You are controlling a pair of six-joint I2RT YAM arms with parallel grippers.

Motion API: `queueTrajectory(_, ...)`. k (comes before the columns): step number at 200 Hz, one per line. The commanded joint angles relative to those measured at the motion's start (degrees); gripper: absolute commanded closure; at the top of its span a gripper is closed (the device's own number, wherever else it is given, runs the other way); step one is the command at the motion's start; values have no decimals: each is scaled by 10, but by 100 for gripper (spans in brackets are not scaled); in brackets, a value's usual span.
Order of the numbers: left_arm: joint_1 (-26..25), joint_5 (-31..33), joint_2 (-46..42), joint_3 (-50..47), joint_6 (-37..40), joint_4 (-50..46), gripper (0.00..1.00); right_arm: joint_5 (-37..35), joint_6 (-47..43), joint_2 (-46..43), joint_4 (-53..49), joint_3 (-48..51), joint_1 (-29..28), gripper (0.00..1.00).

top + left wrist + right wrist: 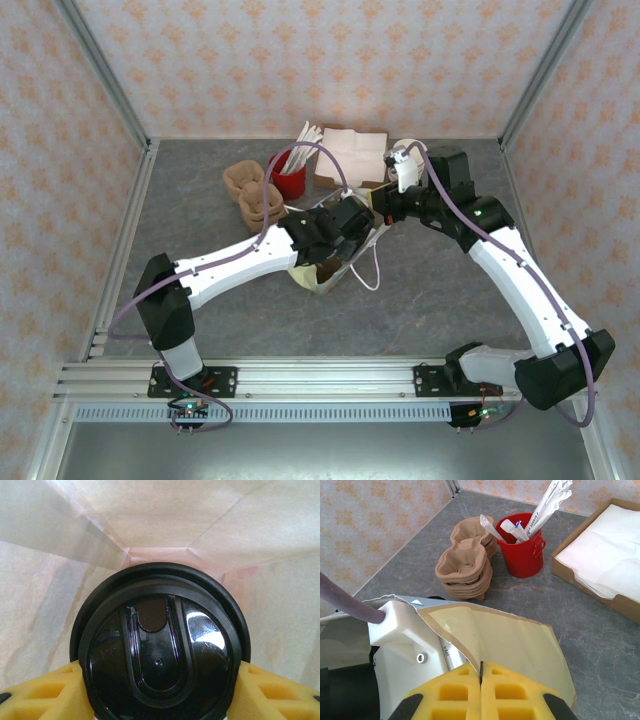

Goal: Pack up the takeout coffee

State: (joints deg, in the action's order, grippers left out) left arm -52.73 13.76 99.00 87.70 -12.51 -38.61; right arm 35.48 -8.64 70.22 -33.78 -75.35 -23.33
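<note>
Inside the paper bag [235, 525], takeout coffee [159, 645] clamped in left gripper [160, 695], long axis aimed at bag bottom; rim pinched by right gripper [481, 690].

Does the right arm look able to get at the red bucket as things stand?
Probably not yet. The way to the red bucket looks open, but the right hand is shut on the bag while the left hand holds the takeout coffee inside.

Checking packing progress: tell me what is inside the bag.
Inside the bag, the left hand grips the takeout coffee. Its black lid covers the cup's walls and whatever lies behind it.
</note>
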Motion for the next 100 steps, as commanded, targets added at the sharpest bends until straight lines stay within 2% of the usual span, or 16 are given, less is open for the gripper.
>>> queueTrajectory(1,9,-20,1,17,-4,-3,41,-2,10,-10,15,5,-3,100)
queueTrajectory(28,9,-57,-10,23,-9,5,41,0,12,-9,19,6,-3,100)
queueTrajectory(61,9,-70,-20,30,-10,1,42,1,12,-9,23,7,-2,100)
queueTrajectory(100,9,-36,-33,30,-8,-6,42,-1,13,-11,26,14,-3,100)
